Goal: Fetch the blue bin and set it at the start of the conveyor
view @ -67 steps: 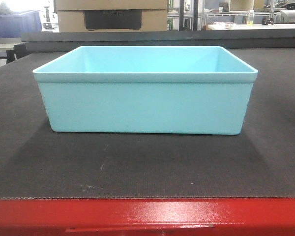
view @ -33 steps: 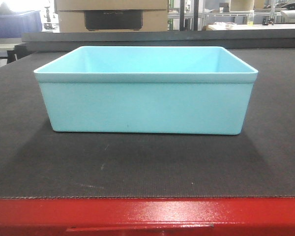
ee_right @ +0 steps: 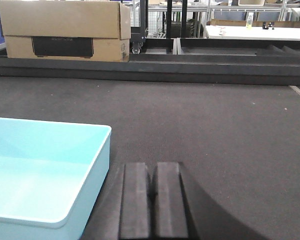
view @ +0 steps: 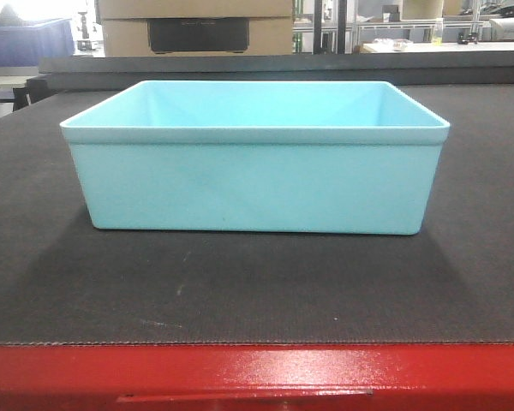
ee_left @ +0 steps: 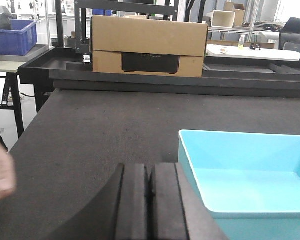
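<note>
Blue bin (view: 255, 184): empty, rigid, smooth, likely light; best held at thin rim. Sits between left gripper (ee_left: 149, 192) and right gripper (ee_right: 151, 200), both pressed together, empty.

closed left hand (ee_left: 150, 192), blue bin (ee_left: 250, 185) beside

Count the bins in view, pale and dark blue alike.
2: the blue bin on the belt; a dark blue bin far back left. Others may be hidden.

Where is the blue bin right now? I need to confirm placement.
In the front view the blue bin sits centred on the conveyor start, just behind its red frame, empty.
</note>
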Controlling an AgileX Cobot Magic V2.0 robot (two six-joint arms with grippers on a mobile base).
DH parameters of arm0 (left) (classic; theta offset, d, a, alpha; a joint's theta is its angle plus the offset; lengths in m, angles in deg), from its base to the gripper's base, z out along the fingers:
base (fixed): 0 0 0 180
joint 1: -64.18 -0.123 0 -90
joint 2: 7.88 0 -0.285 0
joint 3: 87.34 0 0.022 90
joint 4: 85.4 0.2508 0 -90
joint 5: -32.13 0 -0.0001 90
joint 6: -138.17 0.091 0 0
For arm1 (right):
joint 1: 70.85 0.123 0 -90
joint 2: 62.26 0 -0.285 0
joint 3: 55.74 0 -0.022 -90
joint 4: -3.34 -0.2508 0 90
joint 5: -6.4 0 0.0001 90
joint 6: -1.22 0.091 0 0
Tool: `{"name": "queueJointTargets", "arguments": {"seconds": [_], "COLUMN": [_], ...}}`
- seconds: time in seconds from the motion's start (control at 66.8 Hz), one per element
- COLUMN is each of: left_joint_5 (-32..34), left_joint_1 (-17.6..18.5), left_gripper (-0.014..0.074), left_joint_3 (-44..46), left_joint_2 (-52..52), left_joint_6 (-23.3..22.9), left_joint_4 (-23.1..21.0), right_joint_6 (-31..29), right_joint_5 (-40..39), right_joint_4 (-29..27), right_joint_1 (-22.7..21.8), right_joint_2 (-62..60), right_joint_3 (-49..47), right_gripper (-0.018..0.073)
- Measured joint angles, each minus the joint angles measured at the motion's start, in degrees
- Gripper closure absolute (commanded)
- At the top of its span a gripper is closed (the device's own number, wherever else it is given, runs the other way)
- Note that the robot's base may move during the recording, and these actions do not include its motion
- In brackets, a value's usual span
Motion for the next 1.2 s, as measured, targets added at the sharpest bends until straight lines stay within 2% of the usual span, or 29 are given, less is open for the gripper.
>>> {"name": "queueJointTargets", "arguments": {"seconds": [0.629,0.794,0.989,1.079,1.199], "left_joint_5": [0.0,0.2,3.4,7.8,15.8], "left_joint_1": [0.0,-1.5,-7.2,-9.6,-10.4], "left_gripper": [0.0707,0.0707,0.0707,0.0707,0.0707], "left_joint_3": [0.0,-1.2,-10.4,-17.2,-26.7], "left_joint_2": [0.0,2.1,9.8,14.1,15.7], "left_joint_6": [0.0,1.3,7.1,9.6,10.5], "left_joint_4": [0.0,-2.7,-7.2,-8.3,-8.8], "right_joint_6": [0.0,0.0,0.0,0.0,0.0], "right_joint_5": [-1.3,-1.3,-1.4,-1.4,-1.6], "right_joint_4": [0.3,0.3,0.3,0.3,0.3], "right_joint_1": [0.0,0.0,0.0,0.0,0.0], "right_joint_2": [0.0,0.0,0.0,0.0,0.0], "right_joint_3": [0.1,0.1,0.1,0.1,0.1], "right_gripper": [0.0721,0.0721,0.0721,0.0721,0.0721]}}
